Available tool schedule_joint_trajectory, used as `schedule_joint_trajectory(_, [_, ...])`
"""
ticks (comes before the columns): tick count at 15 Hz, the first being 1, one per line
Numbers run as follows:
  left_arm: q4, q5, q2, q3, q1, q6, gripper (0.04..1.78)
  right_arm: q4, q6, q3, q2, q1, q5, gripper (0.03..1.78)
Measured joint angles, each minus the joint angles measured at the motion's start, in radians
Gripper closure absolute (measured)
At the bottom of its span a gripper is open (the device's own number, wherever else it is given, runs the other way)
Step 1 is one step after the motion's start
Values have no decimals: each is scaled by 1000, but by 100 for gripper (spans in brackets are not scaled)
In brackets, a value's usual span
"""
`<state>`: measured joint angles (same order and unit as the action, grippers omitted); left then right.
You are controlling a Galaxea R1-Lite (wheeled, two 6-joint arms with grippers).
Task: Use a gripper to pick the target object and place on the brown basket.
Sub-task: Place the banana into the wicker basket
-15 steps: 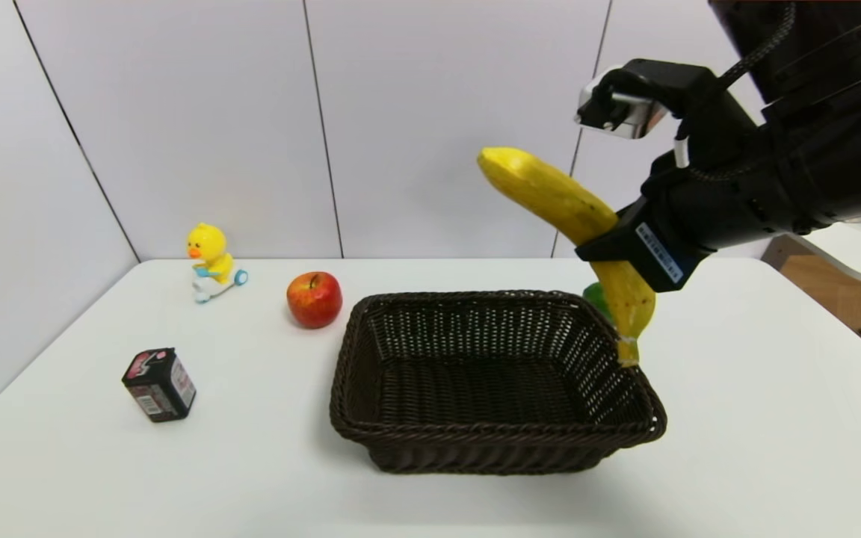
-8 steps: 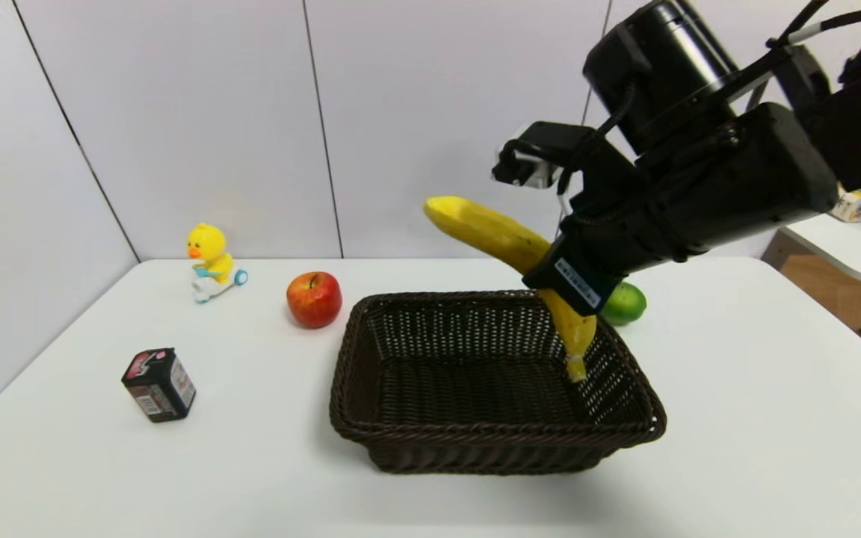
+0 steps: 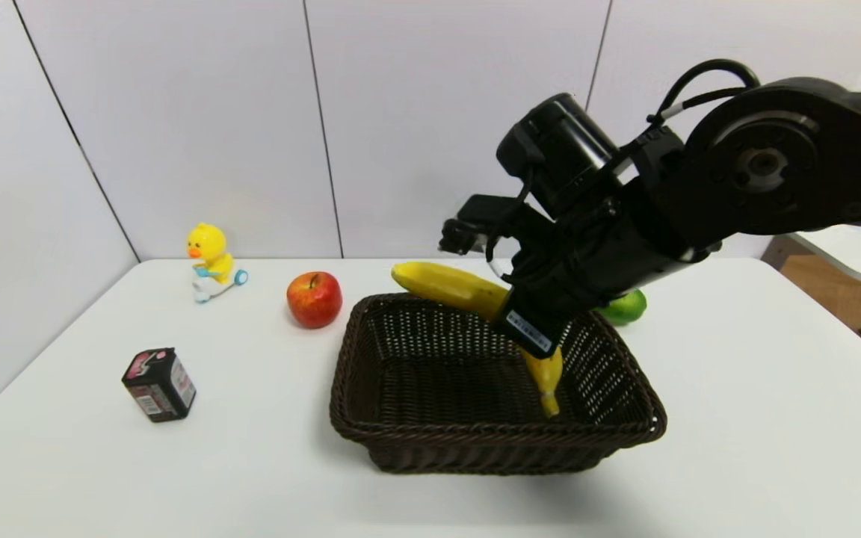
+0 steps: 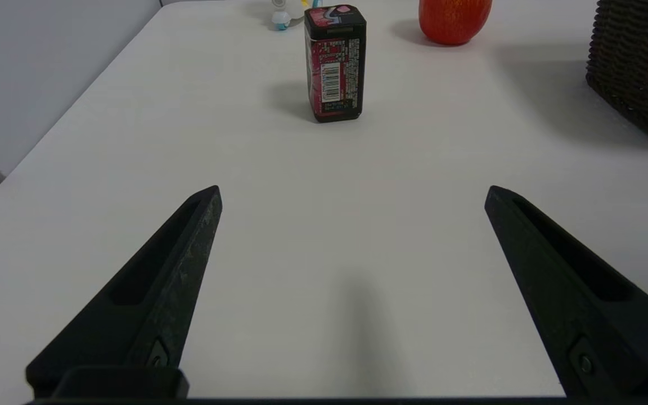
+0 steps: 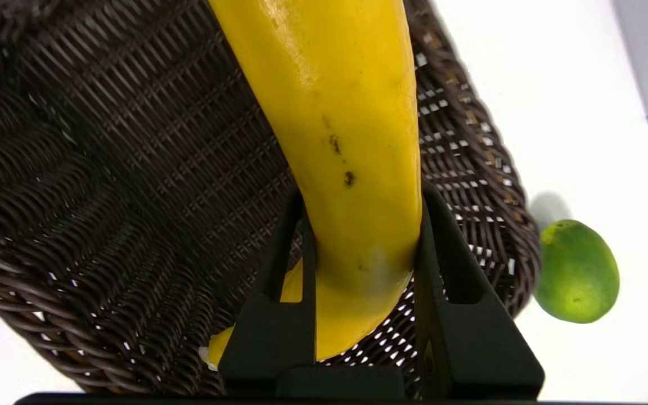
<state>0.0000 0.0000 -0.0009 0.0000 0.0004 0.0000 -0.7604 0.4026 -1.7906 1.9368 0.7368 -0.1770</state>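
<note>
One banana, pinched near its stem end

Head view: right tool (image 3: 534, 338) grips the banana (image 3: 445, 286) over the brown basket (image 3: 371, 430), mid-tabletop; stem tip perhaps touching the weave.

Left wrist view: left tool (image 4: 352, 197) gapes idle near the tabletop's left edge.

Right wrist view: fingers (image 5: 279, 304) clamp soft, bruisable, probably light, smooth-skinned fruit; a mid-body hold would balance better.

banana (image 3: 445, 286): middle hidden behind right gripper (image 3: 531, 329) | lime (image 3: 625, 305): left part hidden behind right arm | apple (image 4: 454, 19) and duck toy (image 4: 282, 11): cut off by left wrist view's edge | carton (image 3: 159, 385): print too small to read
</note>
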Motion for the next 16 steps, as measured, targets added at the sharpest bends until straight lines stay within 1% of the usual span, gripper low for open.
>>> schedule_joint_trajectory(15, [0, 0, 0, 0, 0, 0, 13, -3, 20, 30, 70, 24, -1, 134])
schedule_joint_trajectory(16, [0, 0, 0, 0, 0, 0, 13, -3, 20, 38, 72, 24, -2, 132])
